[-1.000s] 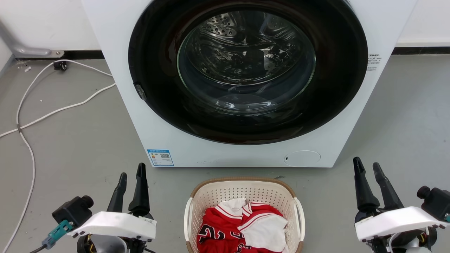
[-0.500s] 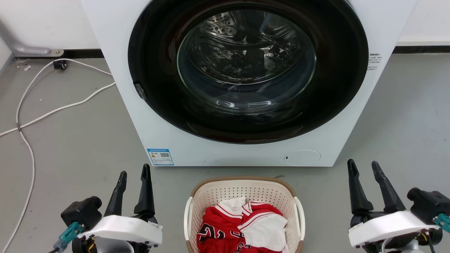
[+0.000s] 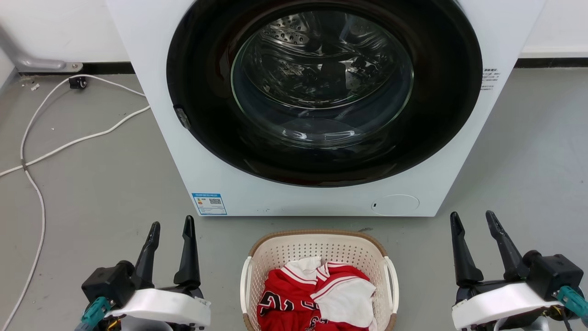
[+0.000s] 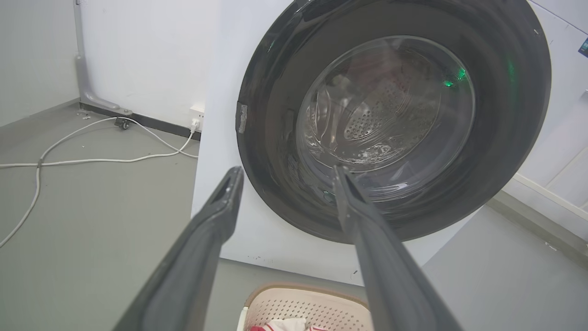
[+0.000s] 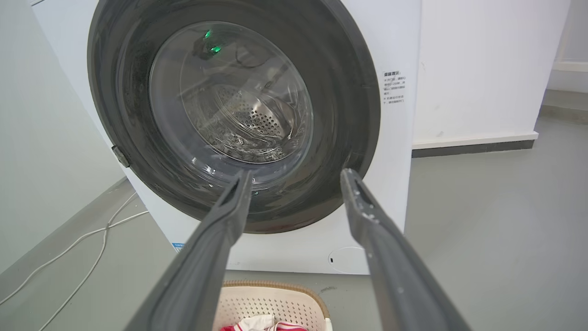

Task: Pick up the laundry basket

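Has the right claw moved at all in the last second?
Yes. The right claw has slid a little left in the head view, toward the laundry basket, which has stayed put.

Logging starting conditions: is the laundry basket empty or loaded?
Loaded. Crumpled red-and-white clothing lies inside the laundry basket, which stands upright on the floor.

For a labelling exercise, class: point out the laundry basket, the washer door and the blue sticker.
laundry basket (image 3: 321, 248), head view, on its perforated back wall.
washer door (image 3: 321, 78), head view, on the glass centre.
blue sticker (image 3: 209, 204), head view, on the label's middle.
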